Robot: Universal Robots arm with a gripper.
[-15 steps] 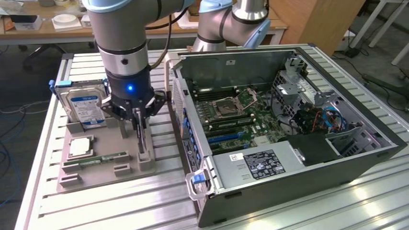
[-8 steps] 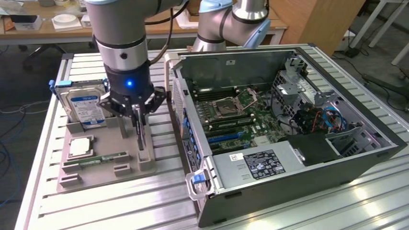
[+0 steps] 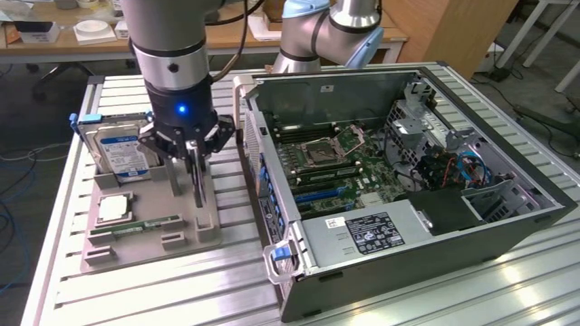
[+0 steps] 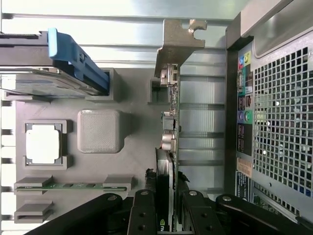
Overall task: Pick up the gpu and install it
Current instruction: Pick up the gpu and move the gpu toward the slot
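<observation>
Fingers: my fingers (image 4: 143, 215) are closed on the gpu (image 4: 169, 147), one on each flat face, with the thin card pinched edge-on between them.
Gpu position: it stands upright on its long edge over its holder in the grey tray (image 4: 132, 161), on the side of the tray nearest the computer case (image 3: 507, 224). I cannot tell whether its lower edge has cleared the holder.
Gpu relative to my fingers: the card runs straight out from my grip, and its silver bracket (image 4: 177, 44) is at the end well away from where I hold it.
Neighbours: the hard drive (image 3: 122, 153) stands at the far side of the tray from the case. The memory stick (image 4: 73, 185) stands on its long edge in its own holder. Both are well apart from the card.
Support: tray and case sit side by side on the slatted metal counter (image 3: 163, 292).
Doing this step well: I judge the card should stay vertical and move straight along its own plane, so it does not bind in the holder.
Risk: the bracket end reaches out past my hold, so it may sag or twist. The case wall is just beside the card, so a sideways swing could clip it.
Grip advice: firm but even pressure on the flat faces, not on components.
</observation>
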